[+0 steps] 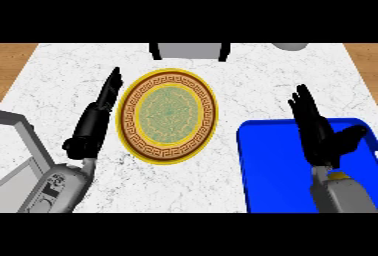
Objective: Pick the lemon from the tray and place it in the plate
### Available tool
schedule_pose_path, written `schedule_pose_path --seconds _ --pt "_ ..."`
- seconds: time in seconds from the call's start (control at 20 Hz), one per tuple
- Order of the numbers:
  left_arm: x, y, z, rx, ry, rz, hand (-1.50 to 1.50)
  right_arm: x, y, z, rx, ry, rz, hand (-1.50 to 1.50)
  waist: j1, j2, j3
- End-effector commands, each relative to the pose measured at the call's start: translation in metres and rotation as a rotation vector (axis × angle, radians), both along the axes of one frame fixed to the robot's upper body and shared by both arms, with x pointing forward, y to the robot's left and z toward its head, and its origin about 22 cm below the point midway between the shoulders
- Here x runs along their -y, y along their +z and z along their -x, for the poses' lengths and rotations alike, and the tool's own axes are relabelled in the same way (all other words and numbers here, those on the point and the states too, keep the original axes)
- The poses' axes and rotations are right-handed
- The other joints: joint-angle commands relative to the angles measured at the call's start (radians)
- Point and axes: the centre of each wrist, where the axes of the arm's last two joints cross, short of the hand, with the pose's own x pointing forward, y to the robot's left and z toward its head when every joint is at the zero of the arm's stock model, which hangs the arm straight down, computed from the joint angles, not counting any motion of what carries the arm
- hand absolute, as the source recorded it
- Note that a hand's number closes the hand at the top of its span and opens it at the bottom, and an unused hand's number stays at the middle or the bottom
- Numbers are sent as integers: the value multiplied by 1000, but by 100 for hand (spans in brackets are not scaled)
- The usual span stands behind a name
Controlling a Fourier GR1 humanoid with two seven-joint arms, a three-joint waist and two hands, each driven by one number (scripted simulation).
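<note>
I am looking down at a marbled tabletop (258,70) with the plate (168,115) lying left of centre and the blue tray (269,170) sitting at the lower right, well apart from it. My right hand (319,131) is hovering over the tray, fingers (303,102) straight and spread apart, thumb out to the side, closed on nothing. I judge it is standing there because the lemon has to come out of that tray first. My left hand (94,122) is lying just beside the plate's left rim, fingers straight and together, holding nothing; I read it as resting clear of the spot where the fruit should go.

The lemon itself I am not seeing plainly. A small yellow patch (338,175) is showing at my right wrist, against the tray, and I am guessing that is the lemon, mostly hidden under the hand and forearm, but I cannot be sure. The tray is being cut off by the right and lower edges. At the far edge a grey block (190,51) and a pale rounded shape (291,46) are only partly showing, and I cannot tell what they are.
</note>
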Motion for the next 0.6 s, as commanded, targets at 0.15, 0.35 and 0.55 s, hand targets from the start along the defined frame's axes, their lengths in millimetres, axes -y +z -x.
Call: schedule_pose_path --seconds 0.15,0.35,0.55 --pt "-79 -37 30 -146 239 -164 0 57 36 18 245 -348 -275 -150 -48 -29 18" --pt "-114 -58 55 -271 327 -212 0 129 22 57 229 -850 44 -150 -78 -22 12" --pt "-129 -55 65 -266 317 -216 0 84 22 70 423 -1087 -7 -150 -52 -24 14"
